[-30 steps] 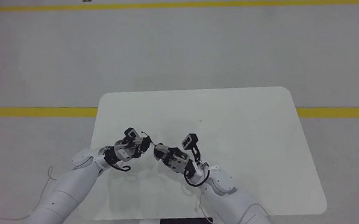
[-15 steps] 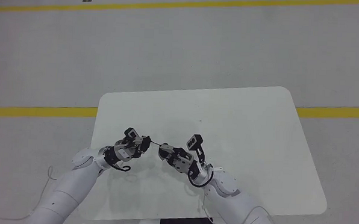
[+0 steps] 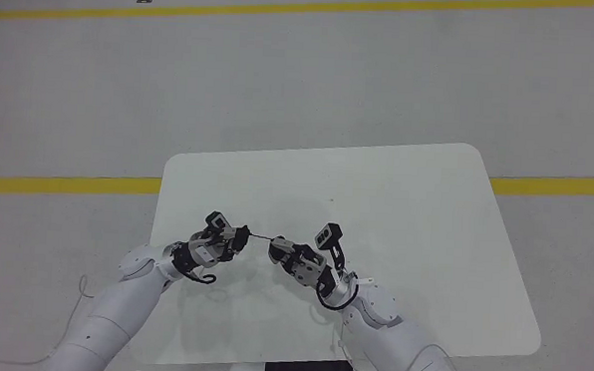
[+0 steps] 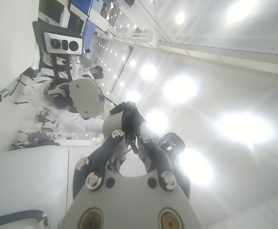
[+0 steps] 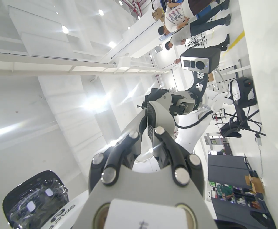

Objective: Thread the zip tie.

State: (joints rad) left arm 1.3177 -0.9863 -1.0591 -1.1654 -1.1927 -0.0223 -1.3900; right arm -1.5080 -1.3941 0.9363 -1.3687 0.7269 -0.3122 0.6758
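Note:
A thin black zip tie [image 3: 258, 237] stretches in the air between my two grippers, above the front left part of the white table [image 3: 406, 200]. My left gripper [image 3: 239, 235] is shut on one end; in the left wrist view a dark bunched part of the tie [image 4: 130, 113] sits between its fingertips, and the strap [image 4: 109, 100] runs off toward the other gripper. My right gripper [image 3: 275, 248] is shut on the other end. In the right wrist view a short tip of the tie [image 5: 139, 106] pokes out past its closed pads [image 5: 152, 117].
The table's front edge [image 3: 269, 362] lies just below both arms. Yellow floor lines [image 3: 68, 185] run past the table's sides and behind it. The right arm's wrist camera [image 3: 326, 234] stands up beside its gripper.
The right gripper has drawn away from the left one, to the right. The gap between them has widened and more of the tie's strap now spans it. The left gripper stayed put.

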